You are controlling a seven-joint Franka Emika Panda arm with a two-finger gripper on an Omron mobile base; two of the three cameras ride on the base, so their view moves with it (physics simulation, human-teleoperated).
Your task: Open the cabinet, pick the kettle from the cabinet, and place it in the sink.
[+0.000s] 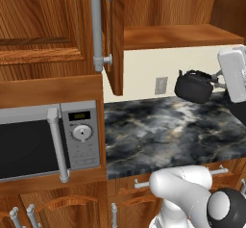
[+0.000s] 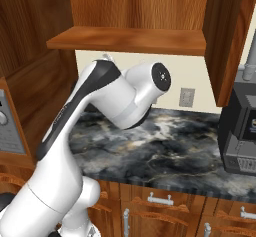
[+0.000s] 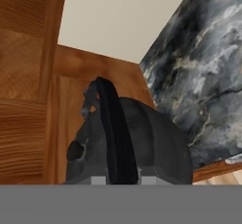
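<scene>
I see the black kettle [image 1: 193, 86] hanging in the air above the marbled surface [image 1: 163, 131], tilted, beside the open cabinet [image 1: 114, 34]. My end effector [image 3: 116, 176] is clamped on its arched handle. It looks rigid, smooth and bottom-heavy, so it may swing.

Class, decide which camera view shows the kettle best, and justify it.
The left base view: the whole kettle hangs above the counter, held by the gripper. The hand view gives a cropped close-up of its handle; the right base view adds nothing.

Cream wall [image 1: 144, 68] behind dark marble counter [image 1: 168, 131]
</scene>
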